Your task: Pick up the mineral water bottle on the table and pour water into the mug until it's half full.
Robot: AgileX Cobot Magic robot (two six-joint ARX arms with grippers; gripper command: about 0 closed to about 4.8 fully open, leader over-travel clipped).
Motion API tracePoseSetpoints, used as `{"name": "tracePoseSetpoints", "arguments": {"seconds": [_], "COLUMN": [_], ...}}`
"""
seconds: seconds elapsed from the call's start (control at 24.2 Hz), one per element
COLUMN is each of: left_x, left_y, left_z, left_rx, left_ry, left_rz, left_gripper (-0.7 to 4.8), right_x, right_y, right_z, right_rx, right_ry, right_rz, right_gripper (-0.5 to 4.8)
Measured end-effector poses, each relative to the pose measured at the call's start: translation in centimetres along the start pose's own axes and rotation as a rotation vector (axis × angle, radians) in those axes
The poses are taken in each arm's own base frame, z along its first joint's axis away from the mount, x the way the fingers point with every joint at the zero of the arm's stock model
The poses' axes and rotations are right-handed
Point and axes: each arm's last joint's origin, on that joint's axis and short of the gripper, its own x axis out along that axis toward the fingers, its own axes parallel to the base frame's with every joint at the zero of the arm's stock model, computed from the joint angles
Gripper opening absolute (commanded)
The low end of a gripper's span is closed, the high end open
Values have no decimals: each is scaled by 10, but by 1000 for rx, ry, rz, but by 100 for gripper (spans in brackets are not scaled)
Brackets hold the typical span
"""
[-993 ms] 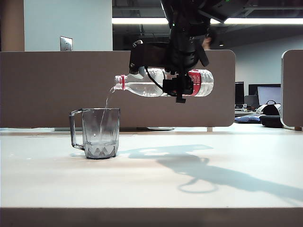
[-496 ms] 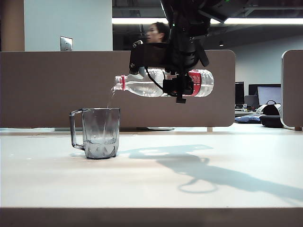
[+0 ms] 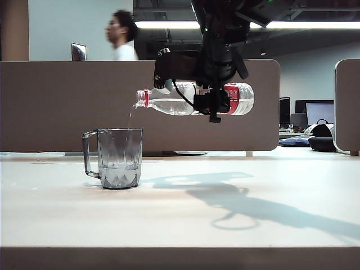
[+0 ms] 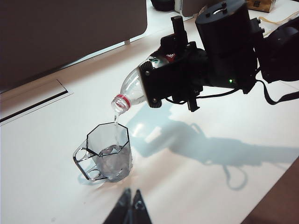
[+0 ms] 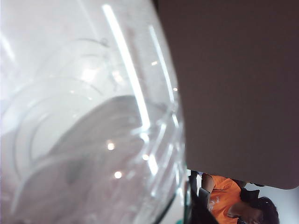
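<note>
The stream from the mineral water bottle (image 3: 194, 99) has thinned to a trickle since a second ago, while water (image 3: 118, 167) in the mug (image 3: 115, 158) has risen, by my reckoning to about a third. The right gripper (image 3: 211, 104) clamps the clear ribbed bottle level above the mug. Well away from the faceted smoky mug on the white worktop (image 3: 180, 208), the left gripper (image 4: 131, 207) hangs pressed together.

One mineral water bottle (image 3: 194, 100), one mug (image 3: 115, 158), two end effectors: right end effector (image 3: 212, 104), left end effector (image 4: 131, 210).
</note>
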Motion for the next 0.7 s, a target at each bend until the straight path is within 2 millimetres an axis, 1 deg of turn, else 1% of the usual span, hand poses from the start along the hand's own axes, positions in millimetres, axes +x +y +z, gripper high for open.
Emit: {"name": "tracePoseSetpoints", "arguments": {"seconds": [0.21, 0.37, 0.54, 0.7], "left_x": [0, 0, 0, 0], "left_y": [0, 0, 0, 0], "left_z": [0, 0, 0, 0], "left_rx": [0, 0, 0, 0], "left_ry": [0, 0, 0, 0], "left_rz": [0, 0, 0, 0], "left_gripper": [-4, -4, -4, -4], "right_x": [0, 0, 0, 0], "right_y": [0, 0, 4, 7], "right_z": [0, 0, -1, -1], "right_rx": [9, 64, 156, 307], "right_ry": [0, 2, 0, -15], "right_rz": [0, 7, 42, 88], "right_gripper": [282, 282, 282, 282]}}
